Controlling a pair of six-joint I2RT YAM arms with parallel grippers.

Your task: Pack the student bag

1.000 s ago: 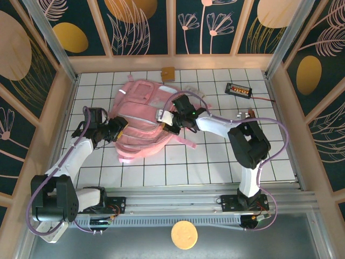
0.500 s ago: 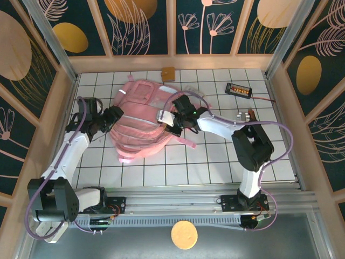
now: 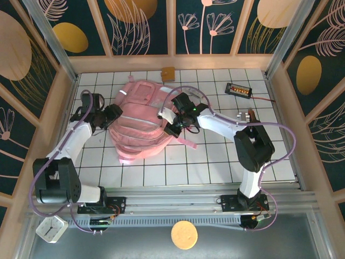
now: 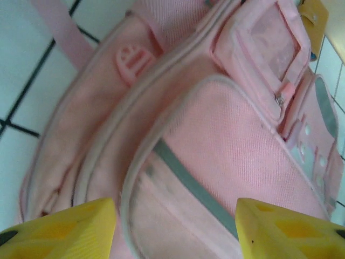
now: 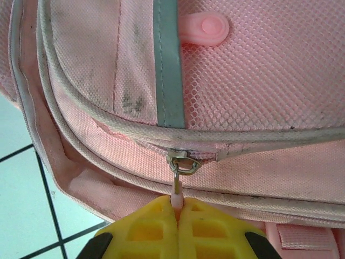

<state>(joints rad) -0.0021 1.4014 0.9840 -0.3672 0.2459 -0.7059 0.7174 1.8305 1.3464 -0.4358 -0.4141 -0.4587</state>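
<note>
The student bag (image 3: 141, 110), a big pink backpack, lies flat on the white tiled table. At its right side my right gripper (image 3: 172, 128) is shut on the pink zip pull (image 5: 177, 186); the yellow fingers (image 5: 145, 232) press together on its tab just below the metal slider ring. My left gripper (image 3: 114, 114) hovers at the bag's left edge, open. In the left wrist view its yellow fingertips (image 4: 64, 229) stand wide apart over the bag's pink fabric (image 4: 215, 140) and grey stripe, with nothing gripped between them.
A small brown square (image 3: 167, 72) lies at the back wall. At the back right is a black device with orange digits (image 3: 239, 89) and a cable. A loose bag strap (image 3: 186, 142) trails to the right. A white clock (image 3: 51, 229) and an orange disc (image 3: 184, 234) sit below the rail.
My left gripper has moved up and back along the bag's left edge and opened a little wider. The right gripper stays clamped on the zip pull. The white clock has appeared at the bottom left.
</note>
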